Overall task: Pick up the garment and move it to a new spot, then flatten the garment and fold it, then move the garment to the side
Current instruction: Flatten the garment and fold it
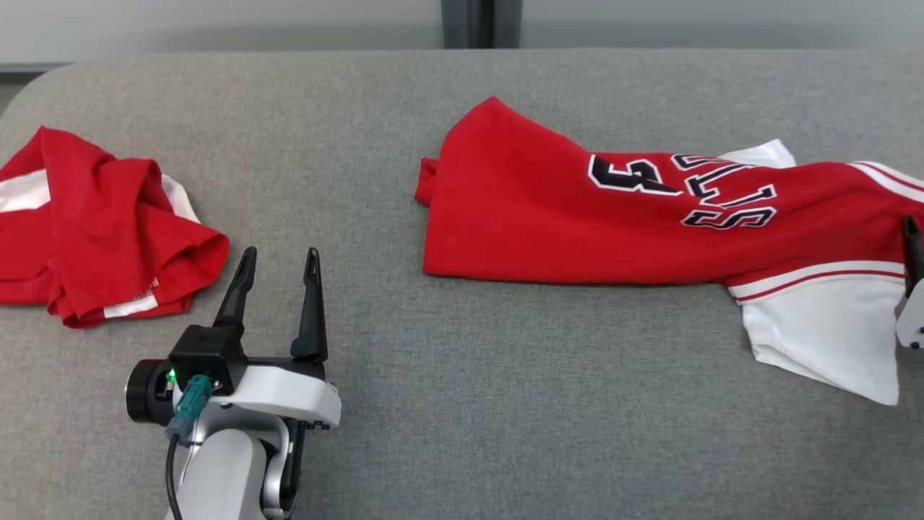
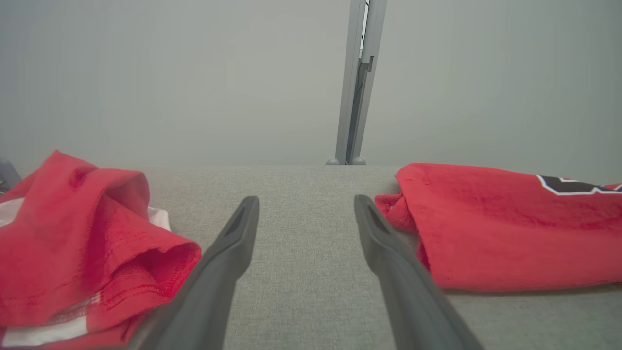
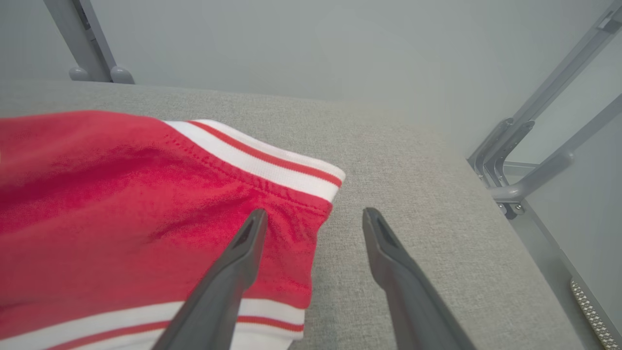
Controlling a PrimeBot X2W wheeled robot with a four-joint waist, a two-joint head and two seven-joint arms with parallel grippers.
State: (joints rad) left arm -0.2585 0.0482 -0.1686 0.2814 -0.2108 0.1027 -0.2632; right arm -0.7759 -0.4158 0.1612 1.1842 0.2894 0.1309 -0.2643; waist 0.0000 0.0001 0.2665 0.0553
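- grey fabric surface (image 1: 433, 404): under everything, runs on past both grippers.
- garment (image 1: 577, 217), red jersey w/ white-and-red trim: lies on the surface, fairly flat. Long axis runs sideways from the R gripper (image 3: 315, 213) toward the L gripper (image 1: 280, 253). The white-trimmed end is at the R gripper. The plain red end points toward the L gripper and stops well short of it. Dark lettering reads upside down in head view.
- hidden / cut off: the garment's end by the R gripper runs off head view's edge. Lettering is partly lost in a fold. Front vs back, and no. of layers: can't tell.
- 2nd red garment (image 1: 94, 224), crumpled, some white: close beside the L gripper's left finger, contact unclear. Its far side is cut by the frame edge.
- L gripper: jaws wide apart, holds nothing, over bare surface btwn the 2 garments.
- R gripper: jaws wide apart, nothing gripped. Its left finger (image 3: 243, 253) is over red cloth by the trimmed hem, the other finger over bare surface. Touching the cloth or not: can't tell. In head view it's cut by the frame edge, w/ one dark finger showing.
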